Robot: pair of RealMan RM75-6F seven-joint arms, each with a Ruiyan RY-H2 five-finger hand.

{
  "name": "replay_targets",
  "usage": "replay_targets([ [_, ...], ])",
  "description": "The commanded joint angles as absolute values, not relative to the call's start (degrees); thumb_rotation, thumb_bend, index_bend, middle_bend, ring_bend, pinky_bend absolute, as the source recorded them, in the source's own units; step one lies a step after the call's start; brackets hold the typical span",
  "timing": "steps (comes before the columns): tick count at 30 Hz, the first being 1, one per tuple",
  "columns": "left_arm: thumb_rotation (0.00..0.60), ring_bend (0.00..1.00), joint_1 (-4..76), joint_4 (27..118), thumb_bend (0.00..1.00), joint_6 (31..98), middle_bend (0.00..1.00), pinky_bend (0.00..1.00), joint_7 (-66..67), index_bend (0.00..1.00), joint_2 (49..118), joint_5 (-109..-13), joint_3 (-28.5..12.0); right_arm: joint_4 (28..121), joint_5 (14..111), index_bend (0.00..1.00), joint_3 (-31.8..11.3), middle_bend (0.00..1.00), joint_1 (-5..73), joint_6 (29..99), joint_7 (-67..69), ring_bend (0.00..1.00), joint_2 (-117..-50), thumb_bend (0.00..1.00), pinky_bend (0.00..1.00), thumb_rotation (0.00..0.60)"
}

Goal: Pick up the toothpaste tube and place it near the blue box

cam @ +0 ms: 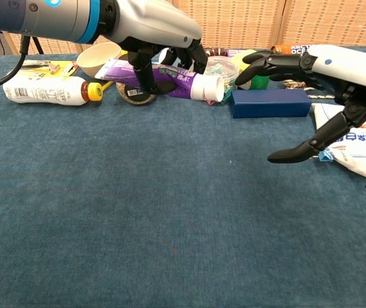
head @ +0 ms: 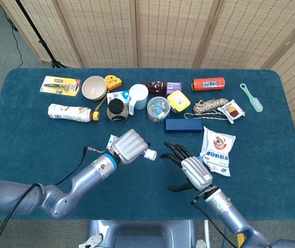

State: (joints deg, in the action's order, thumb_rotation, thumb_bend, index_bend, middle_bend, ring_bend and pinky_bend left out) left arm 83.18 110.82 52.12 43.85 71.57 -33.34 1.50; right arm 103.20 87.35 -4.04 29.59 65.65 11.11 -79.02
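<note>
My left hand [head: 129,146] [cam: 160,38] grips the purple toothpaste tube [cam: 173,80] well above the cloth, its white cap [head: 150,154] [cam: 211,88] pointing right. The tube's body is mostly hidden under the hand in the head view. The blue box [head: 183,125] [cam: 270,102] lies flat a short way beyond and to the right of the cap. My right hand [head: 192,167] [cam: 327,70] hovers to the right of the tube, fingers spread, thumb hanging low, holding nothing. It stands apart from the cap, in front of the blue box.
Along the far side lie a white bottle [head: 68,112], bowl [head: 94,87], razor pack [head: 60,86], dark jar [head: 115,109], mug [head: 138,96], clip tub [head: 159,109], yellow box [head: 178,101], orange can [head: 207,83], rope [head: 209,106] and green brush [head: 252,96]. A white sugar bag [head: 217,150] lies by my right hand.
</note>
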Motion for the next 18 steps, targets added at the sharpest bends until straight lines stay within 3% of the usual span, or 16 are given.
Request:
replay_targets([
  [1,0.600,0.53,82.79,110.79,0.99,52.38,0.50,0.59,43.82,0.61,71.69,-33.66,1.48,103.15,86.92,0.17,-4.23,0.00,29.11,66.21,12.16,0.00,-78.54,0.00,0.00,0.600],
  [9,0.600,0.53,81.58,110.71,0.99,53.46,0.50,0.59,43.16,0.61,72.02,-34.71,0.74,103.24,85.39,0.00,-4.66,0.00,28.54,66.09,17.54,0.00,-78.30,0.00,0.00,0.600],
  [16,0.600,0.53,80.50,111.01,0.99,54.36,0.50,0.59,42.88,0.61,72.04,-35.49,-0.02,102.64,83.29,0.00,-6.11,0.00,28.17,64.84,32.33,0.00,-78.09,0.00,0.00,0.598],
  [18,0.600,0.53,80.23,111.10,0.99,54.44,0.50,0.59,42.84,0.61,71.93,-35.65,-0.13,102.19,83.45,0.00,-6.47,0.00,28.02,64.93,36.22,0.00,-78.14,0.00,0.00,0.560],
])
